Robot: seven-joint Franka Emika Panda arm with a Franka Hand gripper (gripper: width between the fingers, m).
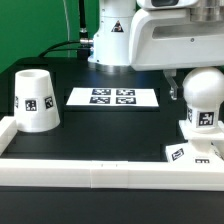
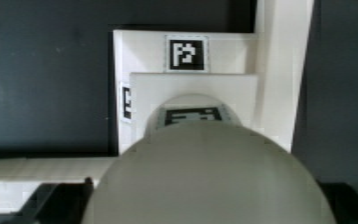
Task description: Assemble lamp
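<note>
The white rounded bulb (image 1: 203, 108) stands upright on the flat square base (image 1: 186, 153) at the exterior view's right, by the front rail. My gripper (image 1: 198, 86) is over the bulb with its jaws at the bulb's sides, shut on it. In the wrist view the bulb (image 2: 202, 165) fills the space between the jaws of my gripper (image 2: 197, 207), and the tagged base (image 2: 186, 62) shows beyond it. The tapered shade (image 1: 35, 100) stands apart at the exterior view's left, wide end down.
The marker board (image 1: 112, 97) lies flat in the middle at the back. White rails (image 1: 90, 170) edge the black table at the front and left; one rail (image 2: 286, 60) runs right beside the base. The arm's body (image 1: 170, 35) hangs over the right.
</note>
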